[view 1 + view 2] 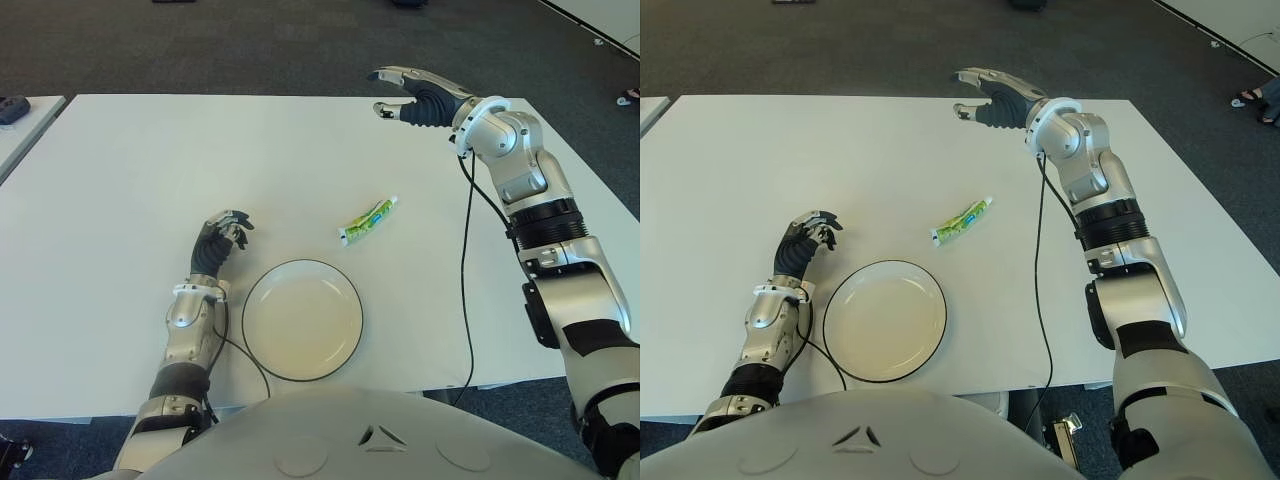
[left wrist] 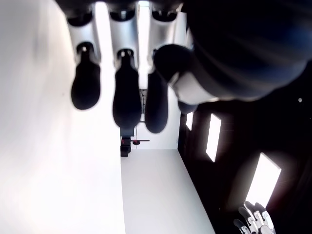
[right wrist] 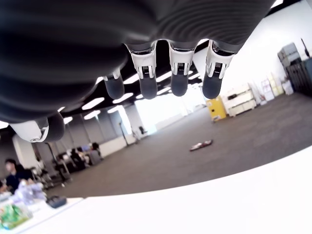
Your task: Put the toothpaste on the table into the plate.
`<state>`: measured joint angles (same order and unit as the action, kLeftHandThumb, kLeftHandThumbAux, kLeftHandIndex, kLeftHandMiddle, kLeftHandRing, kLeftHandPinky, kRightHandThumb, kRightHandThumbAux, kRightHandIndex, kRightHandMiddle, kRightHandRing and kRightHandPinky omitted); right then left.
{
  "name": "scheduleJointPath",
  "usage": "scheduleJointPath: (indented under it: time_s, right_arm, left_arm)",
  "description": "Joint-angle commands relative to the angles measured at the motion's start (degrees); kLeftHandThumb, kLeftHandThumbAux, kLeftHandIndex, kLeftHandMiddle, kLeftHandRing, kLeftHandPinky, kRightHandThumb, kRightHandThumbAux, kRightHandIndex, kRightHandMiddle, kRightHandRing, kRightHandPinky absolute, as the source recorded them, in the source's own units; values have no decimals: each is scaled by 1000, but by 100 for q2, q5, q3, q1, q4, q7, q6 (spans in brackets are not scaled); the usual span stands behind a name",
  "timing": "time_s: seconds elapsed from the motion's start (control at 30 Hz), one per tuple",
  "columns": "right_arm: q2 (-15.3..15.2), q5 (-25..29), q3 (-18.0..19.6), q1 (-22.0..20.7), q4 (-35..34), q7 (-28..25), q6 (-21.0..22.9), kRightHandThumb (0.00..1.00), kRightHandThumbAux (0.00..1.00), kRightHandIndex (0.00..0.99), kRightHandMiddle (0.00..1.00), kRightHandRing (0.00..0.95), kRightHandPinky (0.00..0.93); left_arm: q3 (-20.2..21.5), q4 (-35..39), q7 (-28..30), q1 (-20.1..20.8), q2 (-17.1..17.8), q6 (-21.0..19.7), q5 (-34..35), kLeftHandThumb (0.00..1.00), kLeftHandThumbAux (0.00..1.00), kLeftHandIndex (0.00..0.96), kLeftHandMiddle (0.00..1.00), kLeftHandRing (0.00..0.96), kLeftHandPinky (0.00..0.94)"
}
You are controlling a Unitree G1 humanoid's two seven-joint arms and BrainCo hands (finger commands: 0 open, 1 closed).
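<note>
The tube (image 1: 369,220) lies on the table (image 1: 120,180) at frame centre, just above the plate (image 1: 302,319). Right hand (image 1: 415,97), upper right, is spread and empty; left hand (image 1: 222,240) sits loosely curled left of the plate. The flat tube may skid away if the fingers land off-centre

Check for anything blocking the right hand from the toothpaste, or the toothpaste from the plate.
Nothing visible does. Bare table lies between the open right hand near the far edge and the toothpaste, and between the tube and the empty plate.
</note>
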<state>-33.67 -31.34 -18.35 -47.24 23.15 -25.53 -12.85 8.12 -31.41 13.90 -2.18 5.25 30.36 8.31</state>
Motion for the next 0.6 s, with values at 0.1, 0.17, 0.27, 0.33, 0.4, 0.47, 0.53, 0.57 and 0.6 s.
scheduleJointPath:
  time_s: [0.1,0.17,0.27,0.33,0.4,0.47,0.53,0.57,0.6]
  right_arm:
    - [-291,-480,-416,-30,328,47,-680,560,244,0,0,0,0]
    - [-432,-564,-476,92,522,203,-1031,558,238,0,0,0,0]
    - [-580,-680,-530,231,772,483,-1458,556,232,0,0,0,0]
    - [-670,-796,-552,337,891,771,-1724,553,228,0,0,0,0]
    - [-762,-981,-580,425,950,1148,-1971,556,226,0,0,0,0]
    - [-831,-1150,-613,472,998,1460,-2154,563,222,0,0,0,0]
    - [-904,-1306,-646,528,1014,1707,-2305,564,219,0,0,0,0]
    - [-936,-1373,-661,554,1020,1811,-2367,562,215,0,0,0,0]
    - [-980,-1446,-674,594,1021,1925,-2444,560,212,0,0,0,0]
  left_arm:
    - [-13,-68,-57,27,4,-74,-66,836,674,416,518,674,674]
    - [-10,-66,-50,26,-7,-68,-61,836,674,416,518,675,674]
    - [-10,-56,-48,20,-12,-68,-60,836,674,417,518,677,675]
    - [-13,-35,-60,9,-13,-66,-73,836,674,417,519,680,683]
    - [-12,-27,-72,1,-15,-47,-86,836,674,418,519,683,687]
    - [-10,-29,-74,-3,-15,-31,-89,836,673,418,520,685,689]
    - [-2,-27,-50,-7,-19,-49,-57,836,673,418,520,685,685]
    - [2,-27,-40,-9,-21,-56,-42,836,674,418,520,683,680]
    - [6,-28,-33,-11,-25,-52,-29,836,674,418,519,682,677]
